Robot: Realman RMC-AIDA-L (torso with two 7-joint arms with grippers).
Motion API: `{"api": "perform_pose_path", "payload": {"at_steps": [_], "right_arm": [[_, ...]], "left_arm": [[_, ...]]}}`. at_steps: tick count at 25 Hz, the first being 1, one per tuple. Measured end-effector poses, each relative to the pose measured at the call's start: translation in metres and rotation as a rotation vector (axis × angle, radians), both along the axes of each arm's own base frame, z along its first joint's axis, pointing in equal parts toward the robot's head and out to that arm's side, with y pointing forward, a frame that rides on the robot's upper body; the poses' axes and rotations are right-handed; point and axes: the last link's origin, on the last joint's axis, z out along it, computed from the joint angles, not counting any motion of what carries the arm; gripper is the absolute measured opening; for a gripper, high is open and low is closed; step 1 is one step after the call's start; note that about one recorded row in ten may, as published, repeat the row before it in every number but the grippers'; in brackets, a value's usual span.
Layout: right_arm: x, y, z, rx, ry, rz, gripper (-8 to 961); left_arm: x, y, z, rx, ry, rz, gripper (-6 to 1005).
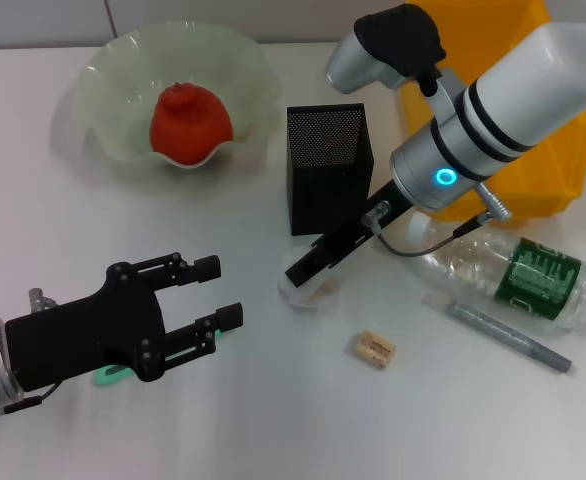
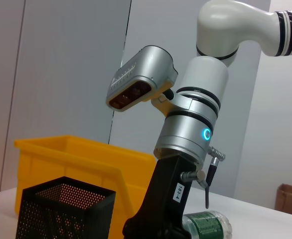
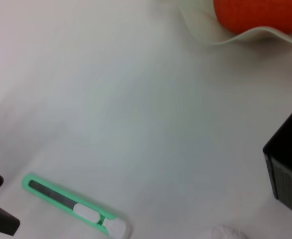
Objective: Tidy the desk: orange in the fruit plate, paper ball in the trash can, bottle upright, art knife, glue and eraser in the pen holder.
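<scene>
The orange (image 1: 190, 122) lies in the pale green fruit plate (image 1: 113, 60) at the back left. A black mesh pen holder (image 1: 328, 165) stands mid-table. My right gripper (image 1: 308, 268) reaches down just in front of it, directly over the white paper ball (image 1: 309, 293). The clear bottle (image 1: 518, 275) lies on its side at the right, with the thin grey glue stick (image 1: 508, 337) in front of it. The tan eraser (image 1: 373, 348) rests alone. My left gripper (image 1: 223, 292) hovers open and empty at the front left, above the green art knife (image 3: 76, 206).
A yellow bin (image 1: 533, 150) stands at the back right behind my right arm (image 2: 191, 129). In the left wrist view I see the bin (image 2: 86, 159), the pen holder (image 2: 61, 209) and the bottle's green label (image 2: 206, 226).
</scene>
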Motion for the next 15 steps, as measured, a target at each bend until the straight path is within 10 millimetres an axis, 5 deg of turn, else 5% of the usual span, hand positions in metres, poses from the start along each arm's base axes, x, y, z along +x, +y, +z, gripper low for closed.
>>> {"api": "perform_pose_path", "payload": {"at_steps": [9, 15], "right_arm": [[-0.006, -0.007, 0.006, -0.031, 0.065, 0.033, 485], [0.002, -0.023, 0.035, 0.044, 0.272, 0.098, 480]], "left_arm": [[0.000, 0.000, 0.000, 0.001, -0.001, 0.000, 577], [-0.002, 0.000, 0.000, 0.007, 0.003, 0.011, 578]]}}
